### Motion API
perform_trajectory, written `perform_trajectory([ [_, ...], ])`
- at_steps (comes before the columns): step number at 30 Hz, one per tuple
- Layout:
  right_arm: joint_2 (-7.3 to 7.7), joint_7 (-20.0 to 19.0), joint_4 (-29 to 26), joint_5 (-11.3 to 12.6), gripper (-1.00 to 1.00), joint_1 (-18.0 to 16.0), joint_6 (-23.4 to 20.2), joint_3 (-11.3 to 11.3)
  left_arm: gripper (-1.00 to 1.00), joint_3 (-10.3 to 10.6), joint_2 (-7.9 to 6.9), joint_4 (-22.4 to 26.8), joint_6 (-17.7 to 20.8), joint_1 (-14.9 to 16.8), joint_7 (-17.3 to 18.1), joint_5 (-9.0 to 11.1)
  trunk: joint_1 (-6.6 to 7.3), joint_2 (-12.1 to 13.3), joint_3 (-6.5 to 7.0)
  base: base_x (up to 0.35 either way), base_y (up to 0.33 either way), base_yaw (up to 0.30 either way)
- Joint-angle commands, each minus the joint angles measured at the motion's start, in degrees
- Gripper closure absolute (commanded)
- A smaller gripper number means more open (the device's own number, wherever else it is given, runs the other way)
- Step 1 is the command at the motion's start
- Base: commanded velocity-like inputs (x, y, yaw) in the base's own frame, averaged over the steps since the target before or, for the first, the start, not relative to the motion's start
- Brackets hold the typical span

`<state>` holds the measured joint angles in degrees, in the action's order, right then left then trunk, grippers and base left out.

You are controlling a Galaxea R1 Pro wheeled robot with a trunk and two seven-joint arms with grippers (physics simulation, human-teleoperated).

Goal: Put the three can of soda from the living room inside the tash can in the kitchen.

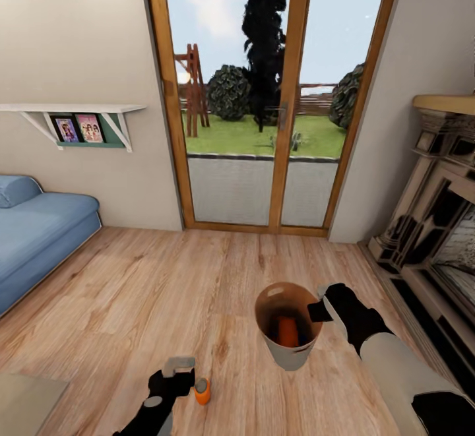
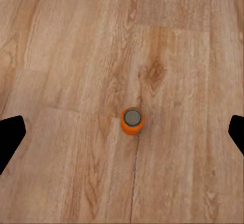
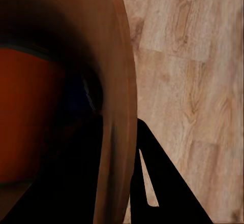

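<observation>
Nearest to me, my left gripper (image 1: 178, 365) hangs over the plank floor (image 1: 132, 291) with its fingers spread wide; in the left wrist view the two dark tips sit at the far edges and nothing lies between them but wood and an orange can. The orange soda can (image 1: 202, 391) stands upright on the floor just beside that gripper, grey top up, and it is centred between the fingers in the wrist view (image 2: 132, 120).

To take it cleanly I judge I should drop straight down, keep the can centred, and close only once the fingers are level with its middle, so it does not tip.

A little further on, my right gripper (image 1: 321, 309) is clamped on the rim of the trash can (image 1: 290, 353), one finger inside the wall and one outside, as the right wrist view shows. The bucket looks held clear of the floor, though I cannot be sure. Another orange can (image 1: 287, 332) lies inside it.

The blue can I cannot make out with certainty; a dark patch deep in the bucket may be it. Beyond stand the blue sofa (image 1: 39, 231), the fireplace (image 1: 435, 225) and the glass doors (image 1: 264, 93).
</observation>
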<state>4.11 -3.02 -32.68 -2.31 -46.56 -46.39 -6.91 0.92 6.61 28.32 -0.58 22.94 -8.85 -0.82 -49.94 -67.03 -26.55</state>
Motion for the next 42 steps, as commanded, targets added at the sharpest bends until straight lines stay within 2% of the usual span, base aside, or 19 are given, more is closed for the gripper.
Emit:
perform_trajectory([
  [1, 0.07, -0.52, -0.29, 2.81, 1.0, -0.03, -0.24, 0.44, -1.0, 0.02, 0.11, 0.2, 0.0, 0.0, -0.23, -0.29, 0.0, 0.0, 0.01, 0.0, 0.0, 0.0],
  [2, 0.34, -1.08, -0.79, 2.83, 1.0, -0.03, -0.73, 2.0, -1.0, 0.04, 0.62, 0.75, 0.01, 0.0, -0.73, -0.92, 0.0, 0.0, 0.01, 0.0, 0.0, 0.0],
  [10, 0.53, -1.42, -1.12, 2.76, 1.0, -0.03, -1.03, 3.56, -1.0, -0.02, 0.92, 2.27, -0.33, 0.0, -1.04, -1.25, 0.0, 0.0, 0.01, 0.0, 0.0, 0.0],
  [19, 0.55, -1.46, -1.15, 2.76, 1.0, -0.03, -1.06, 3.73, -1.0, -0.04, 0.87, 2.51, -0.59, -0.01, -1.02, -1.29, 0.0, 0.0, 0.01, 0.029, 0.0, 0.0],
  [42, 0.46, -1.46, -1.16, 2.74, 1.0, -0.03, -1.07, 3.66, -1.0, -0.04, 0.78, 2.48, -0.65, 0.0, -0.9, -1.38, 0.0, 0.0, 0.01, 0.19, 0.0, 0.0],
])
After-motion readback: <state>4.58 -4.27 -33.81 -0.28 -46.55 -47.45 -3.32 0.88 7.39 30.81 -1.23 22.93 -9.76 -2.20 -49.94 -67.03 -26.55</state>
